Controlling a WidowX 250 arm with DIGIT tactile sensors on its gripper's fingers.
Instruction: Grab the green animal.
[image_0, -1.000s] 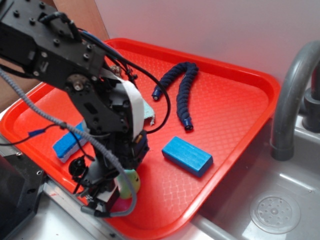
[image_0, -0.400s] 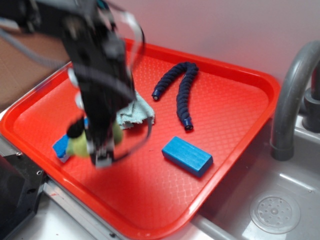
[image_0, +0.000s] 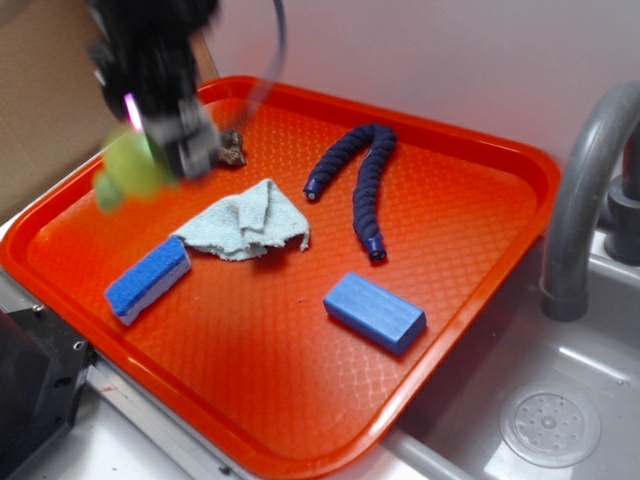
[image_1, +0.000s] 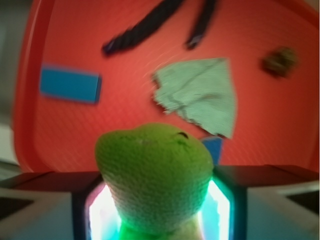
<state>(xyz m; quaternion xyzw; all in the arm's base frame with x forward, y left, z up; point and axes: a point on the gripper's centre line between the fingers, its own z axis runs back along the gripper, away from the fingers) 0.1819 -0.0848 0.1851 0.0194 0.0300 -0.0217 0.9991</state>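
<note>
The tool (image_1: 159, 200) is clamped on the green animal (image_1: 155, 175), its fingers (image_1: 82, 210) pressed to either side of the plush body. In the exterior view, blurred, the animal (image_0: 128, 170) hangs in the air above the left rear of the red tray (image_0: 480, 290). On the tray lie a rag (image_0: 245, 228), two blue blocks (image_0: 375, 312) and a dark rope (image_0: 362, 180).
</note>
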